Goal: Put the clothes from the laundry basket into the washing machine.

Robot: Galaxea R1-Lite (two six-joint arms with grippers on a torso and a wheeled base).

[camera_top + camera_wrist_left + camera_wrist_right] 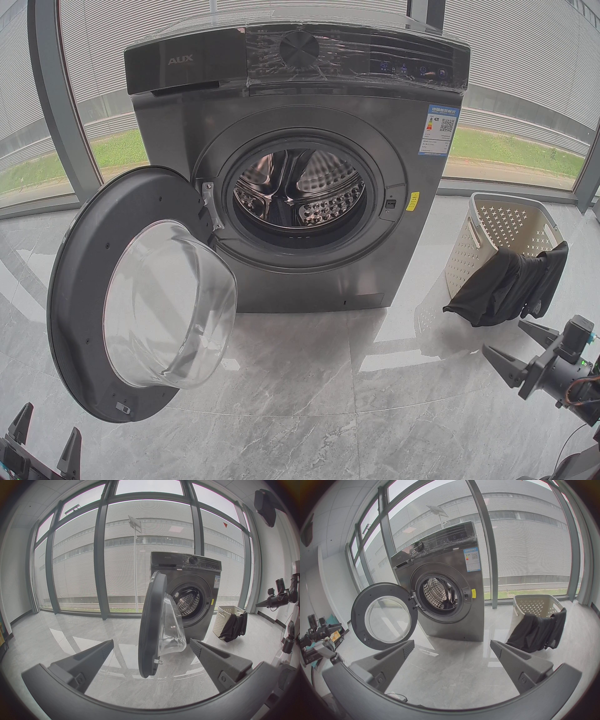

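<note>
On grey floor (312,387), clothes (506,287) drape the basket (465,256) by the washing machine (300,187); left hand (52,417) and right hand (502,336) gape empty.

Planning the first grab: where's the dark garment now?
In the head view the dark garment drapes over the laundry basket's near rim, right of the washing machine, beyond the right gripper.

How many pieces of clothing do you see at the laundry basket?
1: a black garment draped over the near rim of the laundry basket, hanging down outside. More may lie hidden inside.
</note>
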